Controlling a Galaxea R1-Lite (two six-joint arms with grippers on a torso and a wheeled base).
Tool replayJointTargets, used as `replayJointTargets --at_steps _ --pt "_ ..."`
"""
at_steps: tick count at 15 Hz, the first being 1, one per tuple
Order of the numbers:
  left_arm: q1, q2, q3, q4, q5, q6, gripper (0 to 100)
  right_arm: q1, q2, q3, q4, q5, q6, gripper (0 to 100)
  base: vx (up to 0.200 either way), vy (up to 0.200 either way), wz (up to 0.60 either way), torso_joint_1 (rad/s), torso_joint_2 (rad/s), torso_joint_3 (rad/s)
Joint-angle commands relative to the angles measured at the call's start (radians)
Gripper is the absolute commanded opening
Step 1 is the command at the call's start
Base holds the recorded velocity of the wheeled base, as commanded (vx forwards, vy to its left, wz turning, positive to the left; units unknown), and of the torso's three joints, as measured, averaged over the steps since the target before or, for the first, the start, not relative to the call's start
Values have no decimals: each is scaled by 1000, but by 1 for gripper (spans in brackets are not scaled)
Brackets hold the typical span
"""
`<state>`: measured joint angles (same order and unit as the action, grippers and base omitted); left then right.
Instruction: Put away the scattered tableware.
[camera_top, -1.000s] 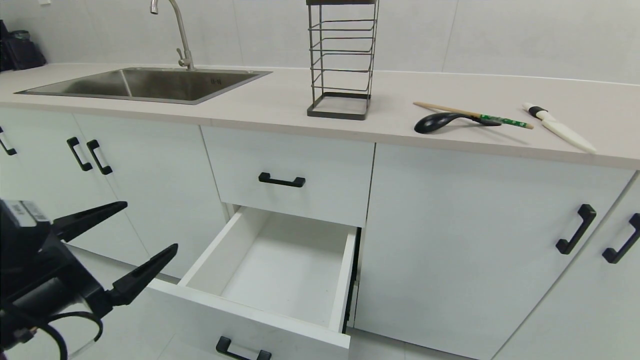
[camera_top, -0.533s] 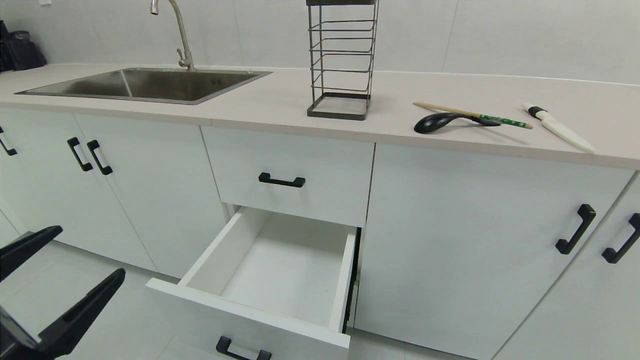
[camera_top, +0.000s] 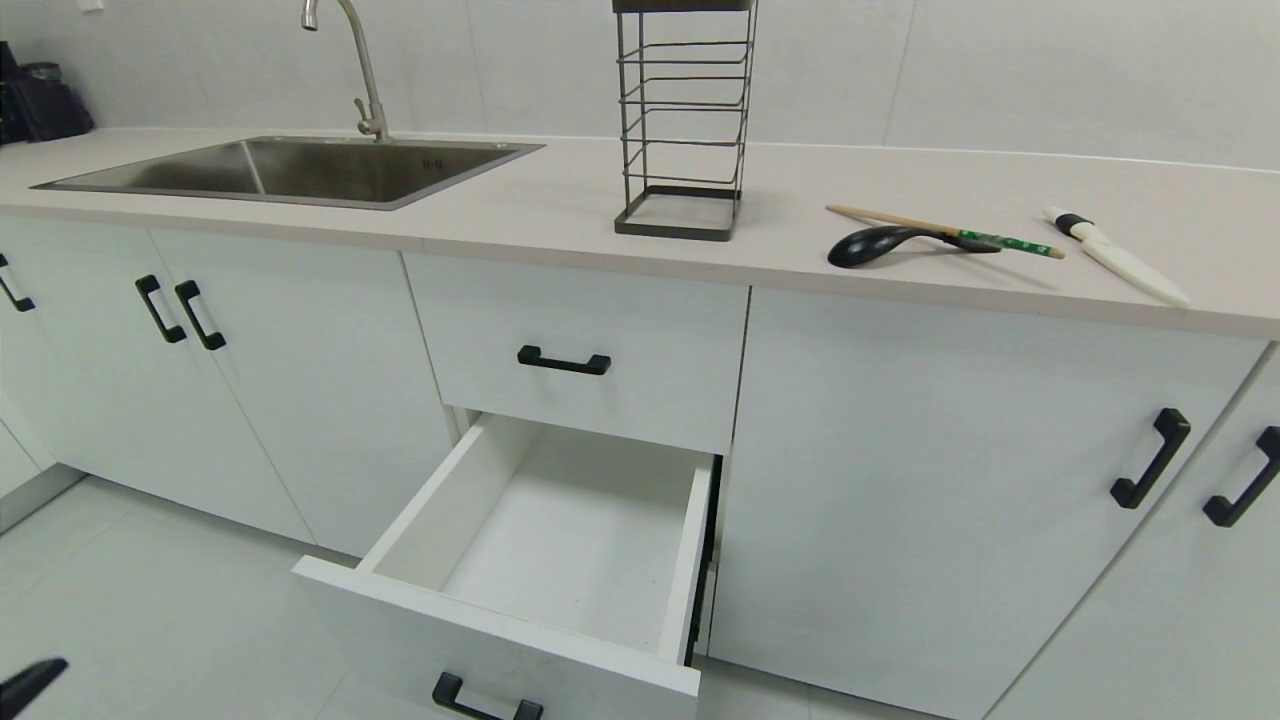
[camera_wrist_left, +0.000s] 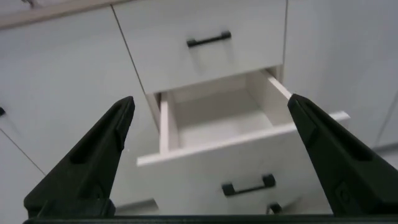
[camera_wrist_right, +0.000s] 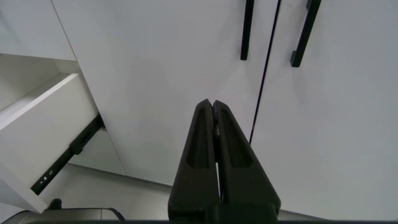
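Spoon (camera_top: 880, 243), chopstick (camera_top: 945, 231) and knife (camera_top: 1115, 255) up on the desk (camera_top: 560, 210), well apart from left jaws spread wide, right jaws pressed together.

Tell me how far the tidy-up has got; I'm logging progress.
Done: the lower drawer is open, nothing in it. In hand: nothing; the left end effector is open facing the drawer, the right end effector shut by the cabinet doors. Left: black spoon, chopsticks and white knife lie on the countertop.
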<state>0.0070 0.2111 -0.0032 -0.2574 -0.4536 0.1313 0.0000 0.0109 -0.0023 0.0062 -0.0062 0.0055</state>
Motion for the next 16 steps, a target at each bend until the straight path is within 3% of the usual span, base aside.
replayJointTargets --at_steps 1,2,3,4,5,6,8,10,13,16 --pt "-7 -211 3 184 12 -18 100 0 1 -1 0 0 1 0 0 0 0 0 0 0" --pt "-7 -211 3 190 29 -44 100 0 1 -1 0 0 4 0 0 0 0 0 0 0" --pt "-7 -211 2 195 90 -79 100 0 1 -1 0 0 4 0 0 0 0 0 0 0" --pt "-7 -211 3 205 202 -93 100 0 1 -1 0 0 4 0 0 0 0 0 0 0" --pt "-7 -211 3 239 369 -85 100 0 1 -1 0 0 4 0 0 0 0 0 0 0" --pt "-7 -211 3 265 414 -99 100 0 1 -1 1 0 4 0 0 0 0 0 0 0" --pt "-7 -211 3 254 411 -119 100 0 1 -1 1 0 2 0 0 0 0 0 0 0" --pt "-7 -211 3 254 411 -119 100 0 1 -1 1 0 2 0 0 0 0 0 0 0" --pt "-7 -211 3 254 411 -119 100 0 1 -1 0 0 2 0 0 0 600 1 2 4" --pt "-7 -211 3 254 417 -119 100 0 1 -1 0 0 2 0 0 0 0 0 0 0"
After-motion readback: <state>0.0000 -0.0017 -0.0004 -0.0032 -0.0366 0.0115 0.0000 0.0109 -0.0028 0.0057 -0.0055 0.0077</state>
